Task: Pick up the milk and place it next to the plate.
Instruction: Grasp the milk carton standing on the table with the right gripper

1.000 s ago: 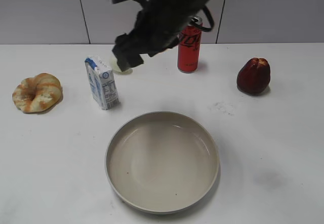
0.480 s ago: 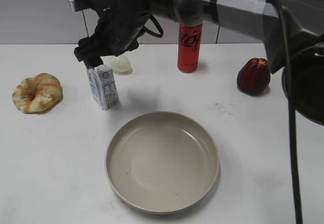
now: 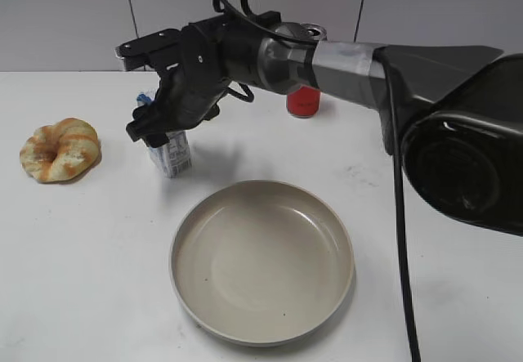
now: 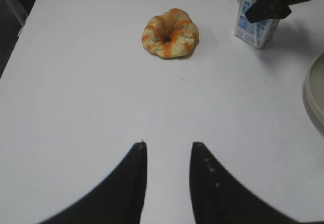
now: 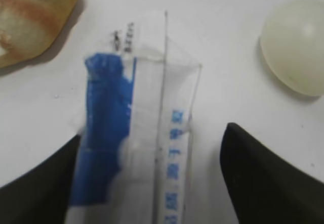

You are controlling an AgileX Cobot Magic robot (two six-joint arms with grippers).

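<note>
The milk (image 3: 174,154), a small white carton with blue print, stands upright left of centre, behind the plate (image 3: 261,189), a wide beige dish at the front middle. My right gripper (image 3: 158,133) is down over the carton's top and open, with one finger on each side. In the right wrist view the milk (image 5: 147,77) lies between the fingers of the right gripper (image 5: 152,133), with a gap on the right side. My left gripper (image 4: 168,144) is open and empty over bare table, far from the milk (image 4: 254,26).
A striped ring-shaped bread (image 3: 59,149) lies at the far left. A red can (image 3: 304,102) stands at the back, mostly hidden behind my right arm. A pale round ball (image 5: 298,44) sits just behind the carton. The plate's rim (image 4: 316,95) shows at the left wrist view's right edge.
My right arm has swung left and come down from above the table's back onto the milk carton, so its fingers now straddle the carton's top. The carton has not moved.
</note>
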